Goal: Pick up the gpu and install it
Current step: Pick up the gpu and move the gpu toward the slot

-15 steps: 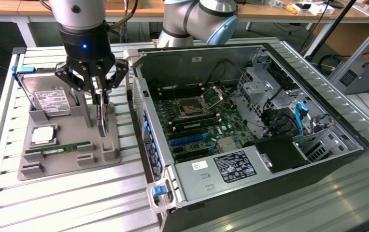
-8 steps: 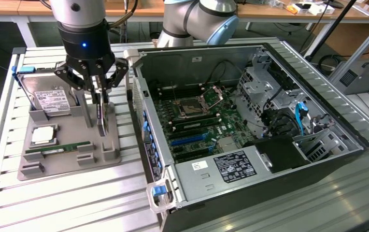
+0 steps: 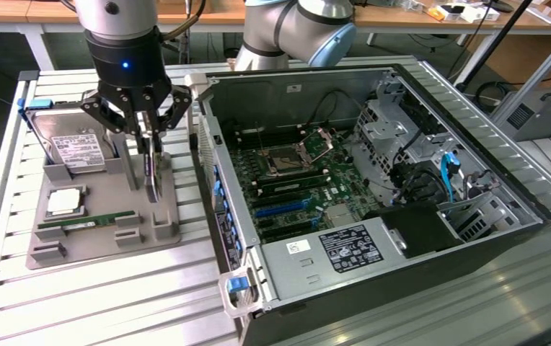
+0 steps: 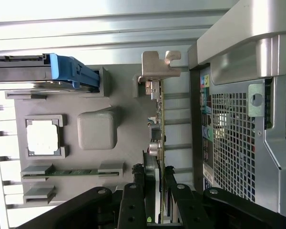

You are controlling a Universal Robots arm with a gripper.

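Note:
The gpu [image 3: 151, 176] is a thin dark card standing on edge over the grey holder tray [image 3: 93, 249], left of the open computer case [image 3: 506, 194] in the exterior view. My gripper [image 3: 146, 140] reaches down from above and is shut on the card's upper edge. In the wrist view the gpu [image 4: 158, 109] appears edge-on, its silver bracket [image 4: 159, 64] at the far end, and my gripper [image 4: 155, 179] has a black finger against each face. Whether the card's lower edge still rests in the tray I cannot tell.
On the tray lie a hard drive [image 3: 76, 148] with a white label, a square CPU [image 3: 65, 202] and a green RAM stick [image 3: 88, 222]. Inside the case, the motherboard [image 3: 295, 180] has blue slots [image 3: 290, 209]. The case's perforated rear panel [image 4: 233, 133] stands close beside the card.

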